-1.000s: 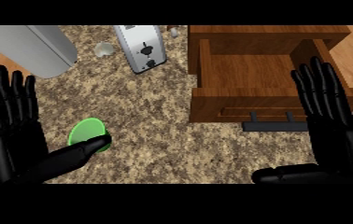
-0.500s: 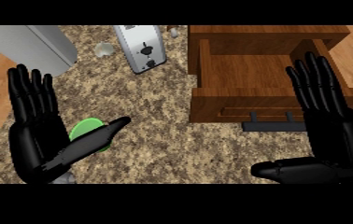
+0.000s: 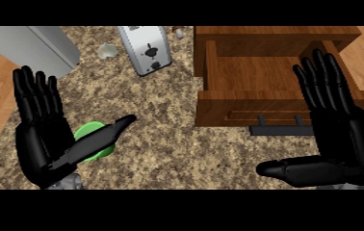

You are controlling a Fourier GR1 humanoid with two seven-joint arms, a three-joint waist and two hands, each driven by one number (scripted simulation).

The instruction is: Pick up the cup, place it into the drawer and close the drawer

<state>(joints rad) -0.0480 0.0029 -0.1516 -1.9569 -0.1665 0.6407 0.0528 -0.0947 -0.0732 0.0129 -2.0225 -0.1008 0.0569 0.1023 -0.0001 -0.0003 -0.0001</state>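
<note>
A green cup (image 3: 91,131) stands on the speckled counter at the lower left, partly hidden behind my left hand (image 3: 41,141). That hand is open, fingers straight up and thumb stretched across the cup's front. The wooden drawer (image 3: 245,107) is pulled out at the right, its inside bare and its dark handle (image 3: 280,128) facing me. My right hand (image 3: 334,124) is open too, fingers up over the drawer's right front corner, thumb pointing left below the handle.
A silver toaster (image 3: 147,49) lies at the back centre. A grey box-like appliance (image 3: 35,47) fills the back left corner. A small pale object (image 3: 107,51) sits between them. Bare counter (image 3: 177,148) stretches between cup and drawer.
My left hand has moved inward and upward from the left edge, now covering part of the cup. The right hand has shifted slightly left and up over the drawer's corner.
</note>
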